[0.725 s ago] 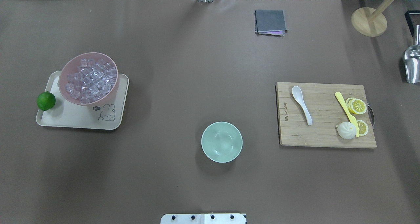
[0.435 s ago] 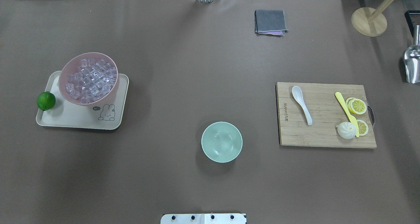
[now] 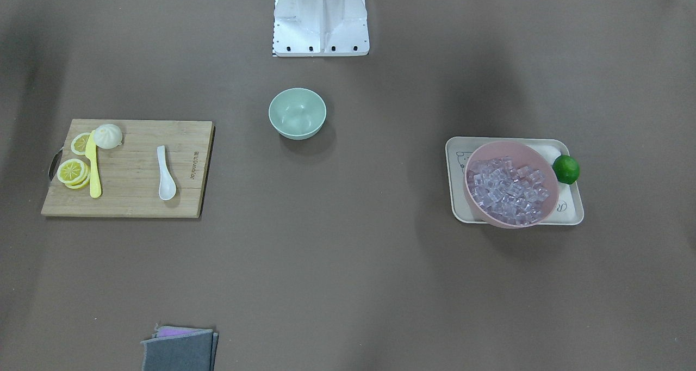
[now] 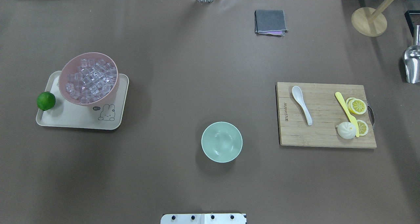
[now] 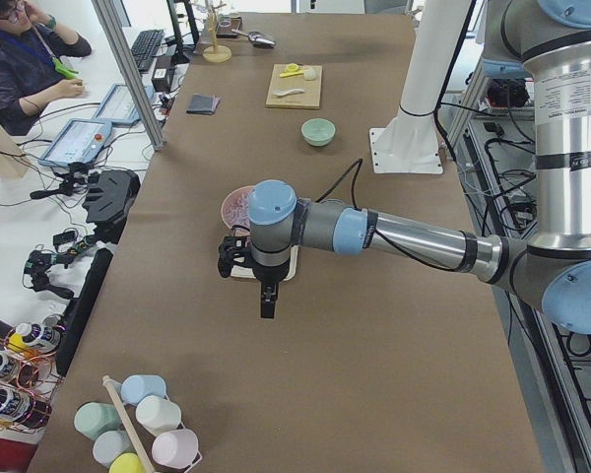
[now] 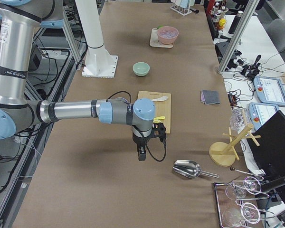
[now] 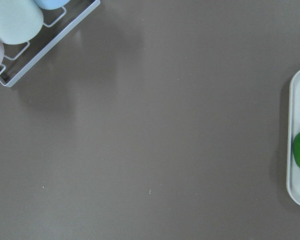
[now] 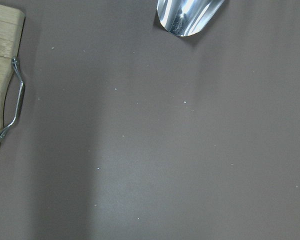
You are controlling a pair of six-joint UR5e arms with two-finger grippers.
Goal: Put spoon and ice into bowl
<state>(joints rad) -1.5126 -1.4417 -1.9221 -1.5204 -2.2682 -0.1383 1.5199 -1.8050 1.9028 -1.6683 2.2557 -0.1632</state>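
The white spoon (image 4: 302, 104) lies on the wooden cutting board (image 4: 321, 135) at the right, at the left in the front view (image 3: 165, 181). The mint-green bowl (image 4: 221, 142) stands empty near the table's middle front. Clear ice cubes (image 4: 90, 79) fill a pink bowl (image 4: 108, 94) on a cream tray (image 4: 65, 119) at the left. Neither gripper shows in the overhead or front views. The left gripper (image 5: 267, 305) hangs above the table outside the tray. The right gripper (image 6: 141, 156) hangs past the board's outer end. I cannot tell whether either is open or shut.
A lime (image 4: 46, 100) sits on the tray's left edge. A yellow knife (image 4: 346, 112), lemon slices (image 4: 357, 106) and a bun (image 4: 346, 130) lie on the board. A grey cloth (image 4: 270, 21), a wooden stand (image 4: 368, 21) and a metal scoop (image 4: 412, 64) are at the back right.
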